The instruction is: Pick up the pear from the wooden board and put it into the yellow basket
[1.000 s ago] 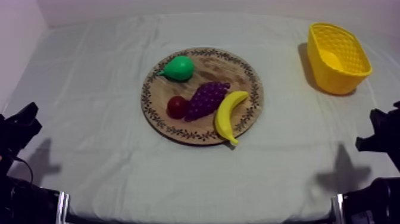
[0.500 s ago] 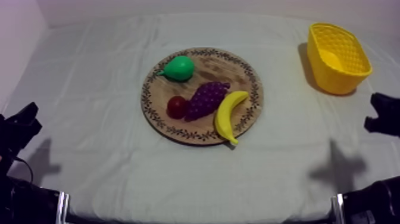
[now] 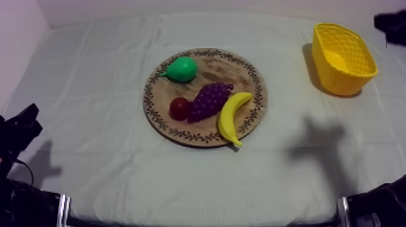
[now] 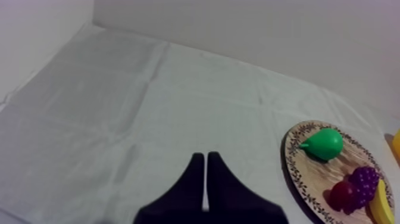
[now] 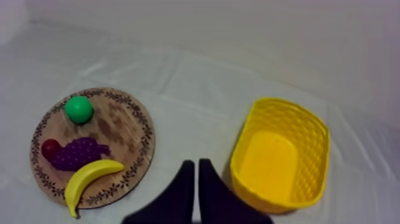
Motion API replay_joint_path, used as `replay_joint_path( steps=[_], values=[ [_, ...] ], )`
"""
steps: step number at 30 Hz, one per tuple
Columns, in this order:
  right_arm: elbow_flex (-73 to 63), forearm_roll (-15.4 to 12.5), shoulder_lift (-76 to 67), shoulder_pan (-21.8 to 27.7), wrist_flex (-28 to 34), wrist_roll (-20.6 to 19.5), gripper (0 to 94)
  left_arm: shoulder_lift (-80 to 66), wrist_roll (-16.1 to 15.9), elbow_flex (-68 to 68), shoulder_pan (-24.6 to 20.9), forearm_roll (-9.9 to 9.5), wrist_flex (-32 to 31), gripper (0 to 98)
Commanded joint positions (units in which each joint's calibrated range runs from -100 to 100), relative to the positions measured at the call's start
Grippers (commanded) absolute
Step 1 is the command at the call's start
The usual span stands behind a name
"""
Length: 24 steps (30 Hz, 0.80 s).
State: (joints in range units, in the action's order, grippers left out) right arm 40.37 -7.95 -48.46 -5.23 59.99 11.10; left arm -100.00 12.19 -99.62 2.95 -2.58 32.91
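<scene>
Currently the worktop (image 3: 90,151) carries the wooden board (image 3: 241,69) at its centre, and the yellow basket (image 3: 356,66) is set well apart from it. On the board are noted a banana (image 3: 232,116), grapes (image 3: 210,101), the pear (image 3: 182,69) near the rim, and a small red fruit (image 3: 179,108). The left end effector (image 4: 205,156) and the right end effector (image 5: 197,162) are both closed and empty.

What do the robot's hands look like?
They are plain black all over. The left gripper has two long fingers, wide at the base and narrowing to blunt tips, like a dark wedge with a thin line down the middle. The right gripper looks just the same. I see no markings on either one.
</scene>
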Motion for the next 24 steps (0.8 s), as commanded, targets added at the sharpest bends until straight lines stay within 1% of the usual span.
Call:
replay_joint_path(
  steps=[1,6,10,17,24],
  values=[
    [-12.28,-0.82,8.18,-0.47,2.76,2.22,0.2,0.0,0.0,-0.05,-0.02,0.02,-0.01,0.1],
    [-22.15,-0.81,17.03,-2.93,7.16,3.4,0.2,0.0,0.0,-0.05,-0.02,0.02,-0.01,0.1],
    [-27.96,-1.24,23.51,-4.15,8.38,5.37,0.2,0.0,0.0,-0.05,-0.02,0.02,-0.01,0.1],
    [-34.72,-3.36,33.89,-5.93,9.0,11.21,0.2,0.0,0.0,-0.05,-0.02,0.02,-0.01,0.1],
    [-38.13,-4.37,42.41,-8.23,10.72,16.75,0.2,0.0,0.0,-0.05,-0.02,0.02,-0.01,0.1]
  ],
)
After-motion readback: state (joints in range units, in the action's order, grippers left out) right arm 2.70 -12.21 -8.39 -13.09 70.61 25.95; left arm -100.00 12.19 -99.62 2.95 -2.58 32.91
